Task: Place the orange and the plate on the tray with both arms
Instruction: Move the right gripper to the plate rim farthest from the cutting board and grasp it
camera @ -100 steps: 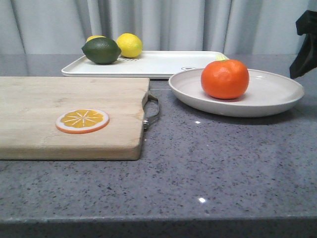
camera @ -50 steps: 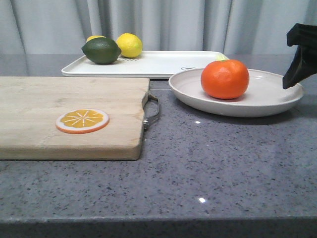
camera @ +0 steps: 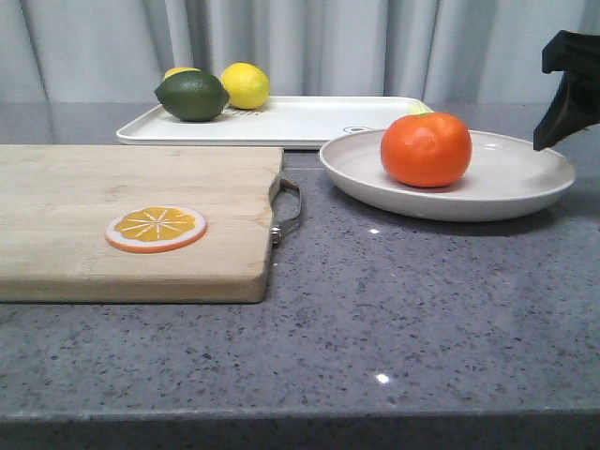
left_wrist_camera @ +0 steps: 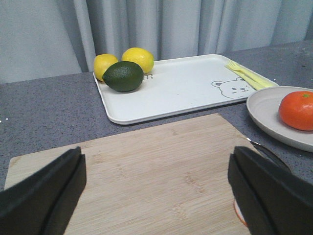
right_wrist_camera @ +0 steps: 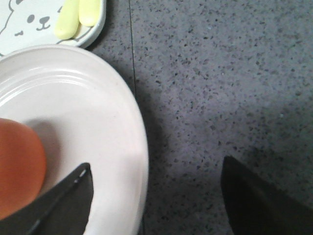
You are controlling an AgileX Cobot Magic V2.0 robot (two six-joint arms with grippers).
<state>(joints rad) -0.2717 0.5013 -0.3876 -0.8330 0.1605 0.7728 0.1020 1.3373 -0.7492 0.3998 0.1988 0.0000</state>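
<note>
At right of the front view, the orange (camera: pixel 426 149) sits on the plate (camera: pixel 511 183), tray (camera: pixel 309 122) behind. Left wrist view: left hand (left_wrist_camera: pixel 156 188) spread, holding nothing, over the board (left_wrist_camera: pixel 156 181). Right wrist view: right hand (right_wrist_camera: pixel 156 196) released, straddling the plate's rim; pinch it squarely, lift level.

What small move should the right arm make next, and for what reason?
Probably lower the right end effector a little, then close on the plate's right rim. In the right wrist view its open fingers straddle that rim, one over the plate and one over the counter. The orange sits on the plate, which lies beside the tray, not on it.
</note>
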